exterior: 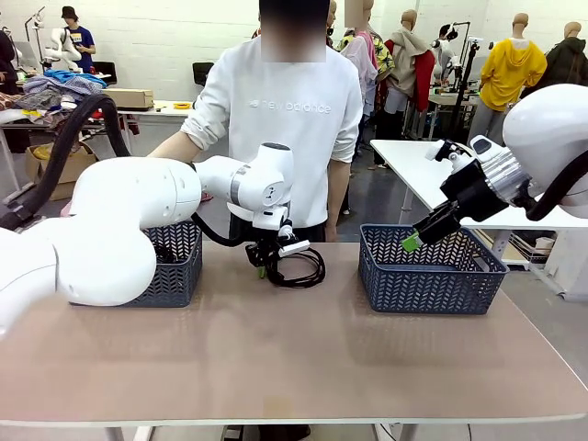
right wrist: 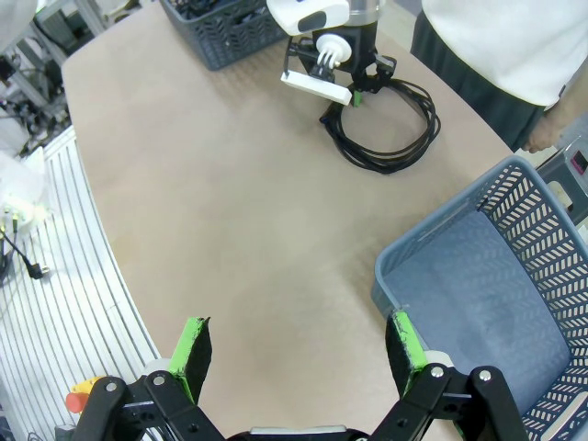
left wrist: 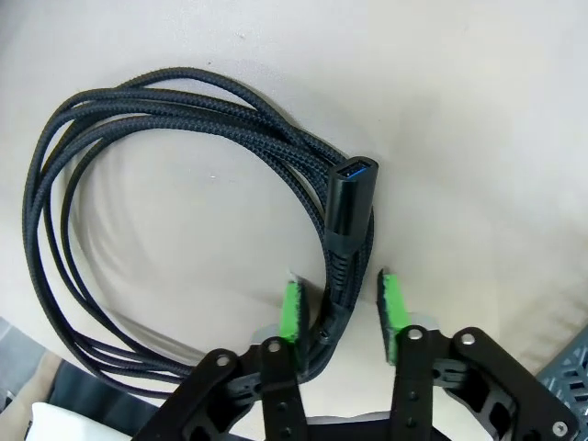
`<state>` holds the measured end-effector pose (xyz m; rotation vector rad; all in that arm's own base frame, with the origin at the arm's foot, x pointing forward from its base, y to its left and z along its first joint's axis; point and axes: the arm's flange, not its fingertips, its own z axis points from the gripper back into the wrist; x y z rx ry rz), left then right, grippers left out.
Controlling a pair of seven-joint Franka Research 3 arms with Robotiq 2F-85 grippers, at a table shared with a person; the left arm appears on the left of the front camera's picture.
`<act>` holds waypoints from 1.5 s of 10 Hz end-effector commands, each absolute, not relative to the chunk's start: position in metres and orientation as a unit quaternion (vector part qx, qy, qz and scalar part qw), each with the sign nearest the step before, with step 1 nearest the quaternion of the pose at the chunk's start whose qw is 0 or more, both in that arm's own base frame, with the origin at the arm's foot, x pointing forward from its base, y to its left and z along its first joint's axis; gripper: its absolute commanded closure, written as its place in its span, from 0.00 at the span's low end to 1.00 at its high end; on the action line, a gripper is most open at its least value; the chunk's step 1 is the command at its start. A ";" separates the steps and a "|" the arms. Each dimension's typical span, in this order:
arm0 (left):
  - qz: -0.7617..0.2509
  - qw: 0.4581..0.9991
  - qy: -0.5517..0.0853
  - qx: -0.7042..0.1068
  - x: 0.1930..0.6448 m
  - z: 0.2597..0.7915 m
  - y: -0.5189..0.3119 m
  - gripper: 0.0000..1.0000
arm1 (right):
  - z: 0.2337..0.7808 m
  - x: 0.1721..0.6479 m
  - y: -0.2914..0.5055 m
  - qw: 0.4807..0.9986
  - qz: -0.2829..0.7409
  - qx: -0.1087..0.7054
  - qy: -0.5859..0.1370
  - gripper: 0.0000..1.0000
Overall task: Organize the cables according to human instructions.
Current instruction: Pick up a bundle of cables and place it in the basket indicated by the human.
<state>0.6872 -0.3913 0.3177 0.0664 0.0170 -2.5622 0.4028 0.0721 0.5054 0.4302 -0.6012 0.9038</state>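
- Left gripper (left wrist: 340,308) is reaching down at the coiled cable (exterior: 299,266) lying flat on the table (exterior: 276,358) between the two baskets; its pads are standing narrowly apart on either side of the strands, not visibly pressing them. Likely it is lining up for a pick at the plug end.
- Right gripper (right wrist: 299,354) is hovering wide and empty above the right basket (exterior: 432,276), probably keeping clear.
- Left wrist view is showing the braided cable's connector (left wrist: 349,197) and the pad gap.
- Right wrist view is showing the right basket's bare floor (right wrist: 478,285).
- Front view is showing the left basket (exterior: 175,266) and the person (exterior: 285,119) standing behind the table.
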 end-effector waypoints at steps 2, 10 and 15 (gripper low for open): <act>-0.961 0.273 0.021 0.034 0.703 0.324 -0.398 0.97 | 0.506 0.405 0.071 0.826 0.430 0.215 -0.293 0.00; -0.945 0.325 -0.009 0.033 0.656 0.389 -0.391 0.96 | 0.506 0.405 0.071 0.826 0.430 0.215 -0.293 0.00; -0.909 0.415 -0.027 0.029 0.591 0.482 -0.338 0.96 | 0.506 0.405 0.071 0.826 0.430 0.215 -0.293 0.00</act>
